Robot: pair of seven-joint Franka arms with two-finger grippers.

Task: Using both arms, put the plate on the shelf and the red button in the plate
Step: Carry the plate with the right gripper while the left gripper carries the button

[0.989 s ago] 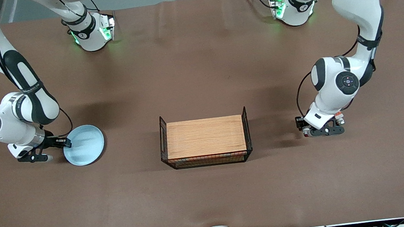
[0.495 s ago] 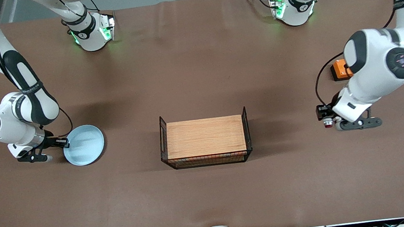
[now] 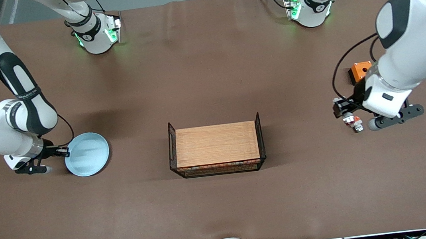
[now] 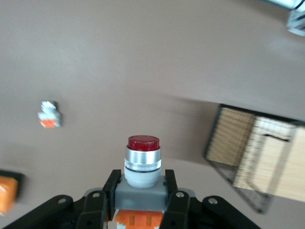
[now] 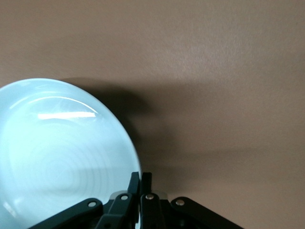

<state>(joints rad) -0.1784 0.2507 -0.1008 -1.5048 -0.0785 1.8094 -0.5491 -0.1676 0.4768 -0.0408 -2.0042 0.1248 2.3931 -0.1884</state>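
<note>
The pale blue plate is at the right arm's end of the table. My right gripper is shut on the plate's rim, and the right wrist view shows its fingers pinched on the edge of the plate. My left gripper is up over the table near the left arm's end. It is shut on the red button, gripping the grey body with the dark red cap pointing away from the wrist. In the front view the button is visible in the gripper.
A wire basket with a wooden floor stands mid-table and also shows in the left wrist view. A similar white-orange piece with a silver tip lies on the table under the left gripper. An orange box with a hole lies by the left arm.
My left arm has risen and swung toward its end of the table with the red button, uncovering the orange box. My right gripper and the plate have shifted slightly.
</note>
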